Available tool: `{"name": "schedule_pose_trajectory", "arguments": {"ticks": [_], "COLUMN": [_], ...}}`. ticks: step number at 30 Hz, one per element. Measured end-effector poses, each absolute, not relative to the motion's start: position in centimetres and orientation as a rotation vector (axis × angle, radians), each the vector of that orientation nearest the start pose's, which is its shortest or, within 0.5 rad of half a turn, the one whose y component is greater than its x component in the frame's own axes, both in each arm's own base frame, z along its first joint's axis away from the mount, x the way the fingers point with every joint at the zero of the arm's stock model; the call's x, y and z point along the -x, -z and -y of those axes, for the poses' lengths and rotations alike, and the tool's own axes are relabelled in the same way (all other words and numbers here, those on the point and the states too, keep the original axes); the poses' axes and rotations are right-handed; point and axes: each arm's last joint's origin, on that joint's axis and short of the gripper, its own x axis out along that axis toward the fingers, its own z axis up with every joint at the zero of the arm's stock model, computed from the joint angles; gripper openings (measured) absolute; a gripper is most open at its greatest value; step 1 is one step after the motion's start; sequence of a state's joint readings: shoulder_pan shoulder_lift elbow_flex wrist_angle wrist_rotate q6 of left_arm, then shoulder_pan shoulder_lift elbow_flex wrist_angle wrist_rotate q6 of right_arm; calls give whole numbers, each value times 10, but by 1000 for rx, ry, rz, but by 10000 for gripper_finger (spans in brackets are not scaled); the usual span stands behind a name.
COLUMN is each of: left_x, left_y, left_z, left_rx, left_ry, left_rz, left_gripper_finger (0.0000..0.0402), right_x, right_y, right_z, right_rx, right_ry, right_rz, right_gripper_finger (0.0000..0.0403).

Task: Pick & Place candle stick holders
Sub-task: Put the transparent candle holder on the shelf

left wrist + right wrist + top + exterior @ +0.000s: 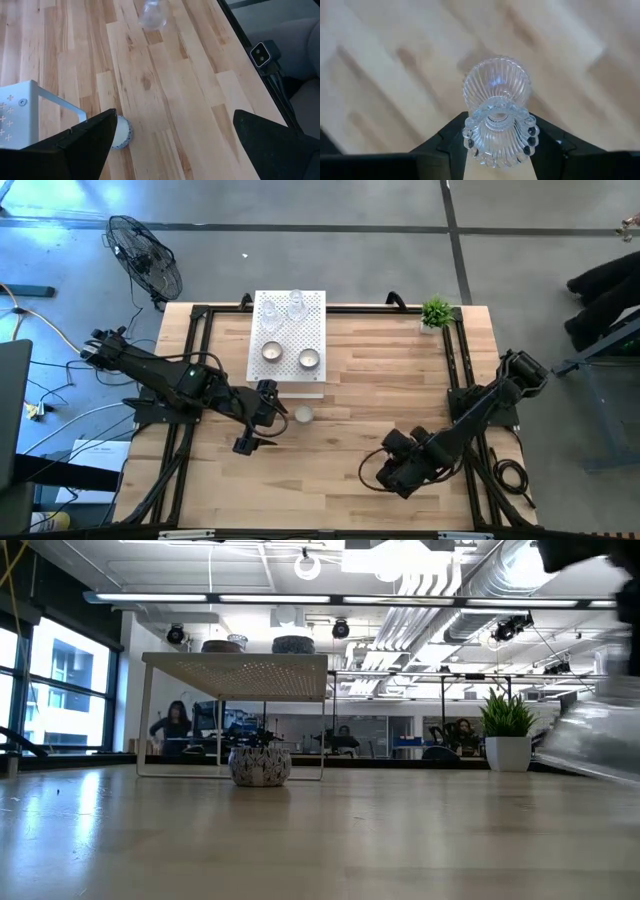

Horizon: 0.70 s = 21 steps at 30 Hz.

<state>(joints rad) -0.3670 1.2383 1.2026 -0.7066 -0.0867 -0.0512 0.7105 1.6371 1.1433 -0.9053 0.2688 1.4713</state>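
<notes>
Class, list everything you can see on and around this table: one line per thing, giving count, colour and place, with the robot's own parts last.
white perforated box: one, white, far middle of the table.
clear glass holders on the box: two, clear, its far part.
silvery holders on the box: two, silver with white centres, its near part.
silvery holder on the table: one, in front of the box.
potted plant: one, green, far right corner.
fan: one, black, on the floor.
left tool: open, beside the table holder.
right tool: shut on a clear glass holder.
</notes>
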Motion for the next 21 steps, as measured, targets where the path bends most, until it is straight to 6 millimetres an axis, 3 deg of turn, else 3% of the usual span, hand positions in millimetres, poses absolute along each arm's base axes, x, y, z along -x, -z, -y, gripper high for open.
{"name": "schedule_pose_trajectory", "arguments": {"ticks": [6, 14, 21], "left_x": [-227, -195, -172], "left_y": [-348, -373, -383], "left_z": [85, 72, 60], "left_rx": [-110, -88, -135], "left_ry": [251, 251, 163], "left_rz": [-693, -589, -548], "left_gripper_finger": [393, 393, 393], "right_x": [-249, -262, -270], "right_y": [-212, -215, -244], "right_z": [-169, -158, -158], "right_rx": [-476, -456, -403], "right_ry": [558, 496, 458], "right_rz": [-1061, -1054, -973], "right_gripper_finger": [157, 157, 157]}}
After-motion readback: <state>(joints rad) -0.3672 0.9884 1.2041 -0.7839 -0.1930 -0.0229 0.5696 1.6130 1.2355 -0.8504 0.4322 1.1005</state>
